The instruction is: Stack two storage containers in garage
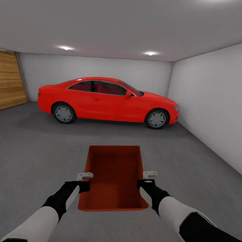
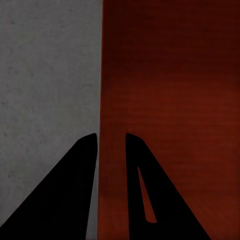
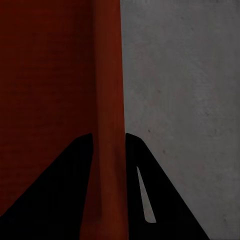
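Note:
I am in the garage, with one orange-red storage container (image 1: 112, 174) in front of me, open side up and its long side pointing away. My left gripper (image 1: 84, 181) is shut on its left wall and my right gripper (image 1: 146, 180) on its right wall. In the left wrist view the fingers (image 2: 75, 190) straddle the wall's edge, with the container (image 2: 170, 100) on one side and the floor (image 2: 45, 90) on the other. The right wrist view shows the container wall (image 3: 107, 100) pinched between the fingers. I cannot tell whether it rests on the floor (image 1: 37, 148).
A red car (image 1: 108, 100) stands broadside across the back of the garage. A wooden-plank door (image 1: 7, 80) is on the left, and a pale wall (image 1: 215, 105) runs along the right. Grey concrete lies between me and the car.

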Controlling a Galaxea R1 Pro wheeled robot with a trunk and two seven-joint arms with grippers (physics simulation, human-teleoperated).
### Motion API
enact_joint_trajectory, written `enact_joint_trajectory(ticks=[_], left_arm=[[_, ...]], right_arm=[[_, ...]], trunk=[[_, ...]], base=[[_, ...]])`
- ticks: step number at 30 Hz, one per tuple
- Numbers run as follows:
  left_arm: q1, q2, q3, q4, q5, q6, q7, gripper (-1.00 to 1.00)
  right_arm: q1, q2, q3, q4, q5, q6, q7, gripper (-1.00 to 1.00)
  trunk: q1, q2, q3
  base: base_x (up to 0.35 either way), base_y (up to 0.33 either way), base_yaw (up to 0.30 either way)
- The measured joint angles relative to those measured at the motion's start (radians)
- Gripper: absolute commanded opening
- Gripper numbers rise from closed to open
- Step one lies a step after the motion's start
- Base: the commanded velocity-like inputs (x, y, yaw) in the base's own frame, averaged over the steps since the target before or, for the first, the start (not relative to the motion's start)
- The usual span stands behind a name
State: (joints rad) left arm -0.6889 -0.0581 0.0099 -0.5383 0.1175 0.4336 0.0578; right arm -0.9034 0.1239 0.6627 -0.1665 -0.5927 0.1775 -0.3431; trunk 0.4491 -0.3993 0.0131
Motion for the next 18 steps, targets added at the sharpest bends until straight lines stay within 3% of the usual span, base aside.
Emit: enact_joint_trajectory(ticks=[18], left_arm=[[0.000, 0.000, 0.000, 0.000, -0.001, 0.000, 0.000, -1.00]], right_arm=[[0.000, 0.000, 0.000, 0.000, 0.001, 0.000, 0.000, -1.00]], trunk=[[0.000, 0.000, 0.000]], base=[[0.322, 0.000, 0.000]])
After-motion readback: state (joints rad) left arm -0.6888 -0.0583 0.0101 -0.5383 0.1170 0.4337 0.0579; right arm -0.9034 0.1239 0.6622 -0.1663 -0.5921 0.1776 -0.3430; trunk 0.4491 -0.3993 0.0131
